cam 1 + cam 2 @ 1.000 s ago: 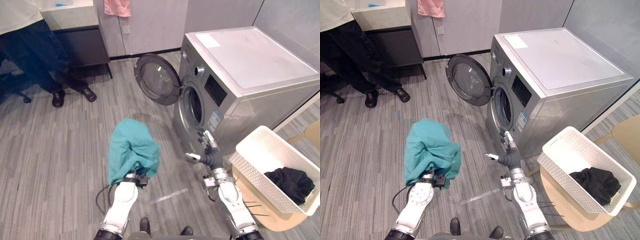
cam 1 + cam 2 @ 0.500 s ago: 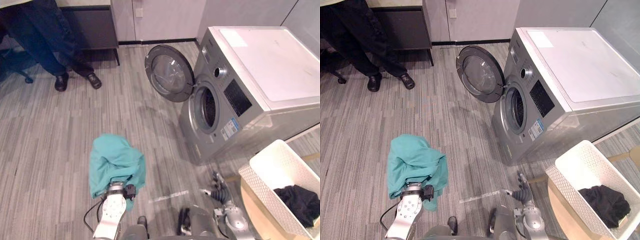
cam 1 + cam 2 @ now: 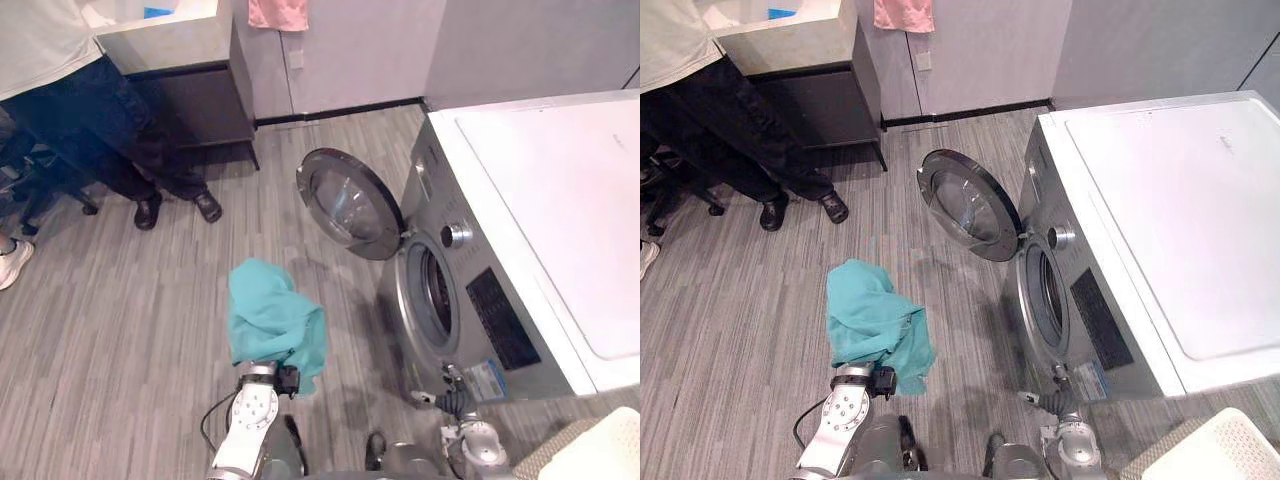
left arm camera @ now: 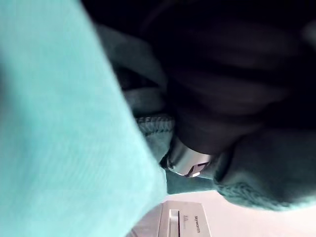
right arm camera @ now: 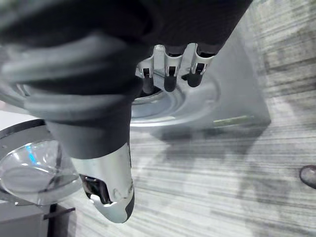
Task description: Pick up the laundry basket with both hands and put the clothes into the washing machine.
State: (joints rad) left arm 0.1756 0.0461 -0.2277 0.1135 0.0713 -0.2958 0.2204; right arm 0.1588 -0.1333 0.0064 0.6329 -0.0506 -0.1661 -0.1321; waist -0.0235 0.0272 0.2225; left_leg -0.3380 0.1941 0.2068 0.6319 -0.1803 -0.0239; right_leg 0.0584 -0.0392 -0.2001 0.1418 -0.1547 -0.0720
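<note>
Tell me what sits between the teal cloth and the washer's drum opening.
Only bare grey floor separates teal cloth from drum opening, in the left eye view; the open door stands beyond that stretch.

One teal garment (image 3: 270, 315), one washing machine (image 3: 530, 220), one basket (image 3: 1220, 445), one pink cloth (image 3: 278, 12).

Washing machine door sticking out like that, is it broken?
No, the round glass door of the silver washing machine simply stands open. Odder: the crumpled teal cloth drapes over the left hand, covering it.
</note>
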